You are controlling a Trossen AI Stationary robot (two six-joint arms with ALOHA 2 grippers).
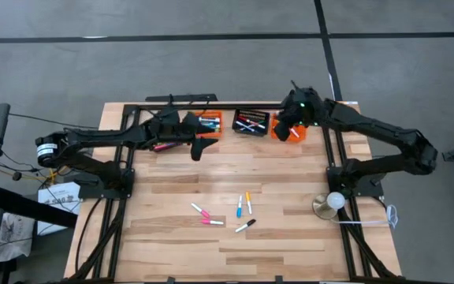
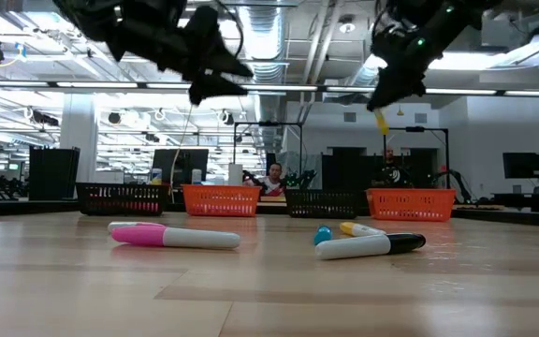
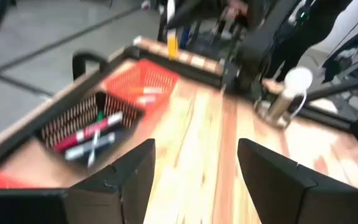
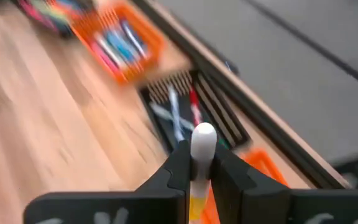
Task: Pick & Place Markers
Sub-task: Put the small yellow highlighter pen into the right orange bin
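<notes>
**Right gripper held over far baskets with a marker; left gripper open and empty**

Right gripper [image 1: 290, 126] is seen in the high view at the upper centre-right of the frame, above the orange slatted basket [image 1: 296, 132] at the far edge of the light wooden table [image 1: 290, 237]. Its arm is stretched from a base at the right of the frame, up and leftward toward the basket row. Its fingers are clamped on a white-and-yellow capped marker [image 4: 199, 168]; in the right wrist view the marker is held upright between the two dark fingers, its rounded white end above them. In the low view the same marker [image 2: 382, 122] hangs yellow end down from the gripper at the upper right, well above the tabletop.

The left gripper [image 1: 199, 147] is placed in the upper centre-left of the high view, near the left orange basket [image 1: 210, 123], its arm extended rightward from a base at the left. In the left wrist view its fingers [image 3: 132, 177] are spread apart with nothing between them.

A black slatted basket [image 1: 251, 122] with markers inside is set between the orange ones. Loose markers [image 1: 239, 207] are scattered at the lower centre of the table: pink, blue, orange and black-capped ones.
</notes>
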